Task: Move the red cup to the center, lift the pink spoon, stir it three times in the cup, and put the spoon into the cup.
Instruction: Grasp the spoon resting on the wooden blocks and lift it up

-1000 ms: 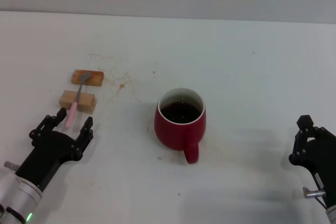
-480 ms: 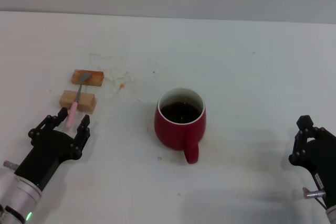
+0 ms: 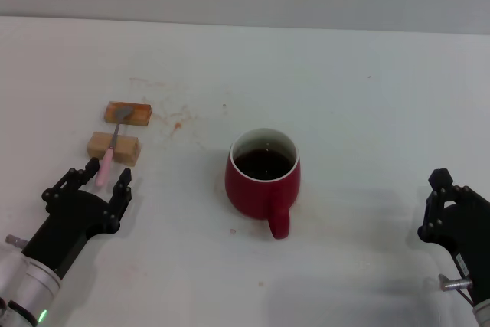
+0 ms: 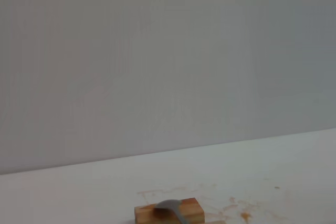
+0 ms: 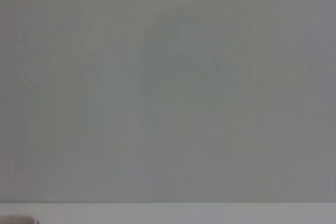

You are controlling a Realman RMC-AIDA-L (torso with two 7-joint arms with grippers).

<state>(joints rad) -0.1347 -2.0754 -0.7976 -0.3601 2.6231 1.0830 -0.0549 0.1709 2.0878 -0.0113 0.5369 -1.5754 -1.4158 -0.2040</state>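
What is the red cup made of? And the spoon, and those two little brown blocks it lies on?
The red cup looks like glazed ceramic: shiny red outside, smooth white inside. The pink spoon seems to have a pale plastic handle, though I can't be sure, and a dull grey bowl, likely metal. The two blocks look like bare wood: tan, matte, with darker edges.

Lighting: bright, even, diffuse, from overhead. Bench [image 3: 367, 97]: white, matte, free of glare. Shadows: faint and soft-edged, a pale one beside the red cup [image 3: 262, 181]. Highlights: small soft gleam on the cup's glaze. Focus: head view sharp throughout. Wrist views: flat grey wall, low contrast, slightly hazy.
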